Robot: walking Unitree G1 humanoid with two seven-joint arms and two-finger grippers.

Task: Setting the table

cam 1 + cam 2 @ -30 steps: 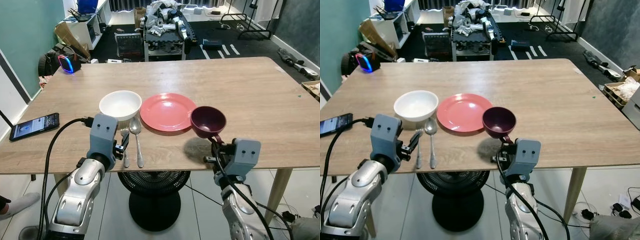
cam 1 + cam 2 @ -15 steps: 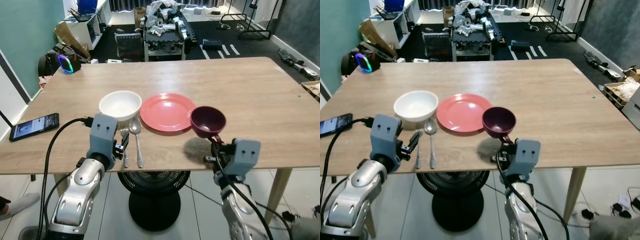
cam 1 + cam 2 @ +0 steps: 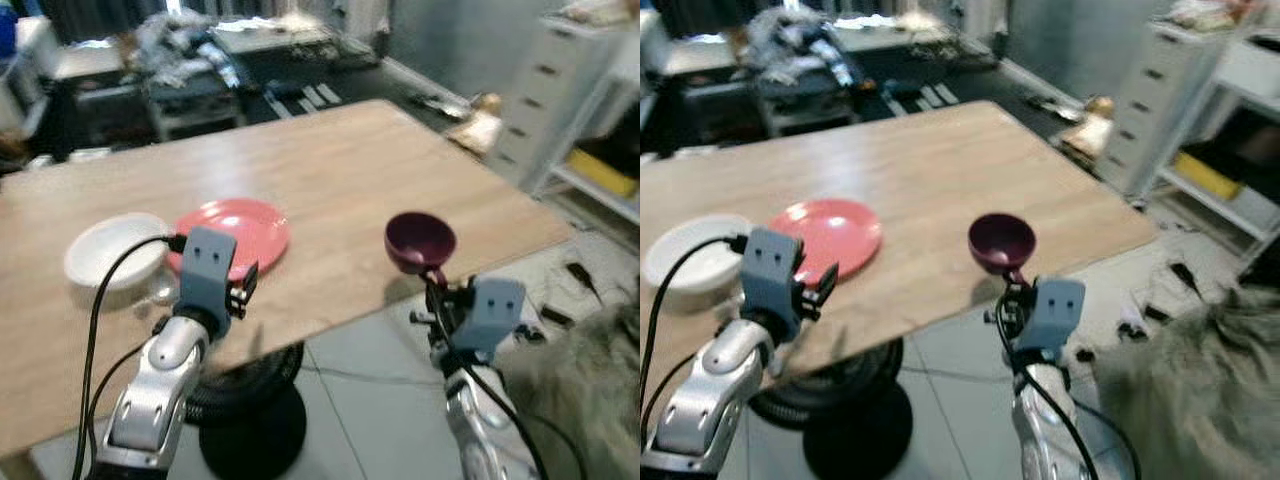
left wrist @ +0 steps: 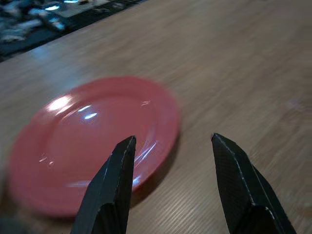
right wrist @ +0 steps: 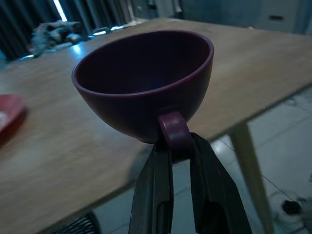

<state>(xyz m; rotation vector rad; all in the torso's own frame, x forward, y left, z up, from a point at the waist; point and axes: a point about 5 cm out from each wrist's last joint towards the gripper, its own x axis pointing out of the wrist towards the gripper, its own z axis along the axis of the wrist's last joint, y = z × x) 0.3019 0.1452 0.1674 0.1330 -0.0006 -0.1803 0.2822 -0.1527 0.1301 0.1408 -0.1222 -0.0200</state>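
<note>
Right wrist view: the right gripper [image 5: 181, 146] pinches the handle of the purple cup [image 5: 144, 83], holding it upright in the air over the near edge of the table [image 3: 330, 170]. The left gripper [image 4: 173, 161] hovers with fingers spread, just short of the pink plate [image 4: 92, 136] lying flat ahead of it. Beside the plate, to the gripper's left, sits the white bowl [image 3: 112, 250].

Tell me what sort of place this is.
Probably a lived-in home, in a dining or work room. A wooden table holds a pink plate and a white bowl, with white drawers and floor clutter nearby.
</note>
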